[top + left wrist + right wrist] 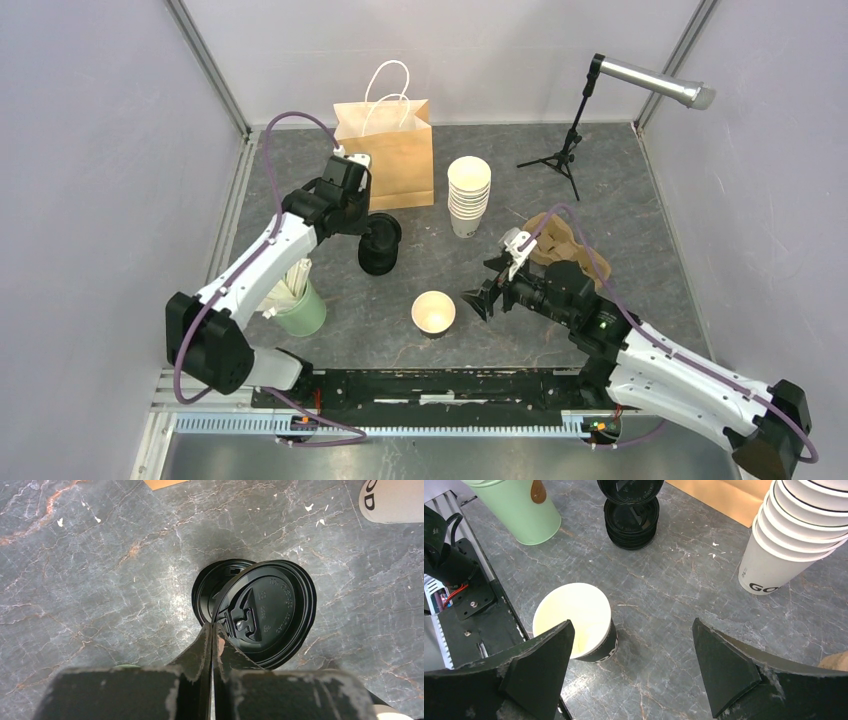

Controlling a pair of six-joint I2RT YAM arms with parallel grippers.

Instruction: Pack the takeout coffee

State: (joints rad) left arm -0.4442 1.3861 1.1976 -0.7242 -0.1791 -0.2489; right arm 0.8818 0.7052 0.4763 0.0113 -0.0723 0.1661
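No cup with a lid on it shows in any view. A lidless paper cup (433, 312), cream inside with a dark printed band, stands upright at the table's middle front; it also shows in the right wrist view (579, 610). My left gripper (372, 222) (212, 627) is shut on the rim of a black lid (270, 612) and holds it tilted just above the stack of black lids (378, 258) (212, 587). My right gripper (475, 303) (632, 622) is open and empty, just right of the lidless cup, its left finger overlapping the cup's rim in view.
A brown paper bag (385, 150) stands at the back. A tall stack of lidless cream cups (468, 195) (794, 530) stands right of it. A green bucket (298, 310) (514, 505) stands front left. A brown cardboard carrier (555, 240) lies behind my right arm. A microphone tripod (570, 150) stands back right.
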